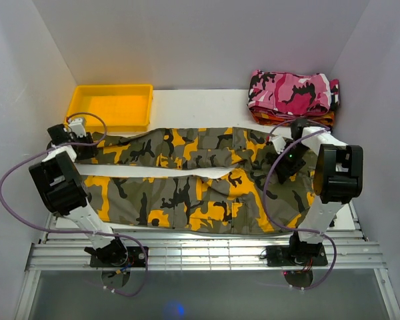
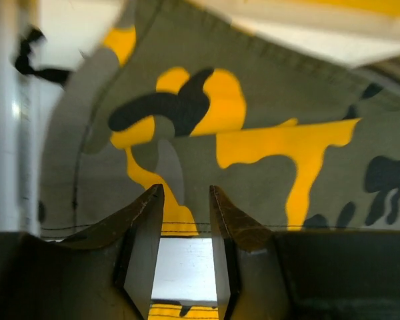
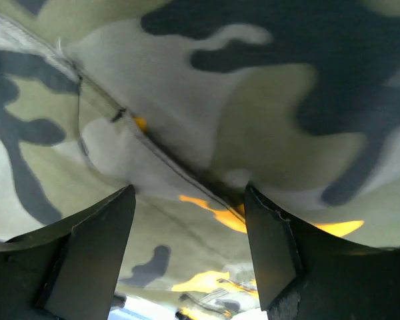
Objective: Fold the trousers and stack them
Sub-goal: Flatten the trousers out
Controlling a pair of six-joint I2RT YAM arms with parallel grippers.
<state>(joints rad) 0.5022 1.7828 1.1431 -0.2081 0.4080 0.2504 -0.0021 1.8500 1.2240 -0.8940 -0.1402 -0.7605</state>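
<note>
The trousers (image 1: 187,180) are lying spread across the counter (image 1: 200,103), legs running left, waist to the right, the far leg (image 1: 180,143) and near leg (image 1: 180,203) lying side by side with a strip of white showing between them. Judging by this, the first fold is just getting under way: the far leg is going to be brought over the near one.

The left tool (image 2: 185,193) is sitting at the far leg's cuff end, close to the yellow bin (image 1: 110,87). Its fingers (image 2: 147,227) are standing narrowly parted, with the stitched hem crossing the gap and bare counter showing below it (so it is not yet pinching anything). The right tool (image 3: 190,193) is working at the waist end, near the pink garment (image 1: 293,92). It is spread wide, with a seamed ridge of cloth running down into the gap between its fingers (image 3: 100,233) but nothing squeezing it.

The next move is probably asking only the left tool to press together on the cloth, taking a brief bite of the far edge. A thin bite at the hem is looking like the likeliest thing to slip.
</note>
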